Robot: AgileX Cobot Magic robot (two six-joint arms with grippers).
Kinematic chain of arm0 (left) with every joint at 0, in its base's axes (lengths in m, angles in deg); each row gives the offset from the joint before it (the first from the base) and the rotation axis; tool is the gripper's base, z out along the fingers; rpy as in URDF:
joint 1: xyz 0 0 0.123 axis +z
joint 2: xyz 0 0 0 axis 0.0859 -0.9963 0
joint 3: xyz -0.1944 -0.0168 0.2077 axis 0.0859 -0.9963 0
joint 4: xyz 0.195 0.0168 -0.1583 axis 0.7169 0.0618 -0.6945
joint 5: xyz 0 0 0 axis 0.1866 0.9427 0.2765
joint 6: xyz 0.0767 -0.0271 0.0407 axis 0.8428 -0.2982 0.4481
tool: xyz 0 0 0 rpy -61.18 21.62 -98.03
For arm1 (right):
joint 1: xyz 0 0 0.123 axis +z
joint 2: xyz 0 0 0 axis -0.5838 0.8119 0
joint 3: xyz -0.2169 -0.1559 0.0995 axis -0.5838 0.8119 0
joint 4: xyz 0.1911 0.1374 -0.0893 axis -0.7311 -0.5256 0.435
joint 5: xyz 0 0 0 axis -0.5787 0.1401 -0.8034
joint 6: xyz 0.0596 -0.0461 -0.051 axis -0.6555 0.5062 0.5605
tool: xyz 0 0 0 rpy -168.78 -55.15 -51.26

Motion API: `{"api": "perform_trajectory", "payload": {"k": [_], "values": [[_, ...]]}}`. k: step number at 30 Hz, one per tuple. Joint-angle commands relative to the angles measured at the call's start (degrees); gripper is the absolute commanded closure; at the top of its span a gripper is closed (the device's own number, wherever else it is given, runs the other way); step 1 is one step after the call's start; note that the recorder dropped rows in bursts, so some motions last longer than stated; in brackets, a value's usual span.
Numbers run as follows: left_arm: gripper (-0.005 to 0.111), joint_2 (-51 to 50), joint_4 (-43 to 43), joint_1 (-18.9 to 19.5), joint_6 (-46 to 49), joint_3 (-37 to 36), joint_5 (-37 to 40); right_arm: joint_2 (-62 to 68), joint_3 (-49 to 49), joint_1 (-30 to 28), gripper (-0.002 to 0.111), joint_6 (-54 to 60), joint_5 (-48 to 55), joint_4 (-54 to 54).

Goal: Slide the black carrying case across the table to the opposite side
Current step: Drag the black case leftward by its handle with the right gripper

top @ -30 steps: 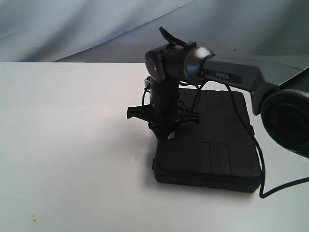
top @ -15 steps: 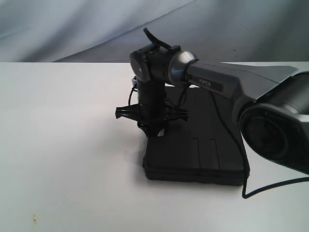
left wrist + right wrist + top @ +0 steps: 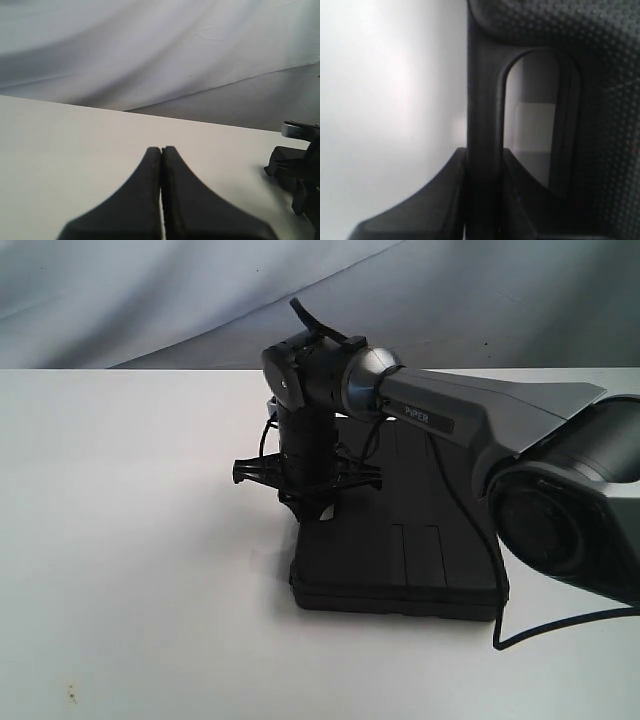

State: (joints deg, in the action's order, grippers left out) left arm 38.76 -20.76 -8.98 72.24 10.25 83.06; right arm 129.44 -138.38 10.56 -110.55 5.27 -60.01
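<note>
The black carrying case (image 3: 400,550) lies flat on the white table (image 3: 130,540), right of centre. My right gripper (image 3: 320,508) points down at the case's left edge. In the right wrist view this gripper (image 3: 484,155) is shut on the case's handle bar (image 3: 482,100), with the dotted case body (image 3: 600,75) beside it. My left gripper (image 3: 161,150) hovers over the bare table (image 3: 65,150) with its fingers pressed together and nothing between them. It is out of the exterior view.
A grey cloth backdrop (image 3: 200,290) rises behind the table's far edge. The right arm's cable (image 3: 530,630) trails over the table beside the case. Part of the right arm's wrist (image 3: 300,175) shows in the left wrist view.
The right gripper has drawn the case leftward across the table, most of it in the first half second. Its hold on the handle is unchanged.
</note>
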Motion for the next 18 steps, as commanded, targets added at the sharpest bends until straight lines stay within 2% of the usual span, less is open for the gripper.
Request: {"api": "perform_trajectory", "payload": {"k": [1,4,11,13,18], "values": [[0.107,0.2,0.2,-0.2,-0.1,-0.3,-0.2,1.4,0.2,0.6,0.105,0.9,-1.3,-1.2],[0.107,0.2,0.2,-0.2,-0.1,-0.3,-0.2,1.4,0.2,0.6,0.092,1.8,-1.3,-1.4],[0.107,0.2,0.2,-0.2,-0.1,-0.3,-0.2,1.4,0.2,0.6,0.049,1.6,0.2,-1.9],[0.107,0.2,0.2,-0.2,-0.1,-0.3,-0.2,1.4,0.2,0.6,0.045,1.6,0.7,-1.9],[0.107,0.2,0.2,-0.2,-0.1,-0.3,-0.2,0.6,0.2,0.6,0.045,1.6,1.5,-1.9]]}}
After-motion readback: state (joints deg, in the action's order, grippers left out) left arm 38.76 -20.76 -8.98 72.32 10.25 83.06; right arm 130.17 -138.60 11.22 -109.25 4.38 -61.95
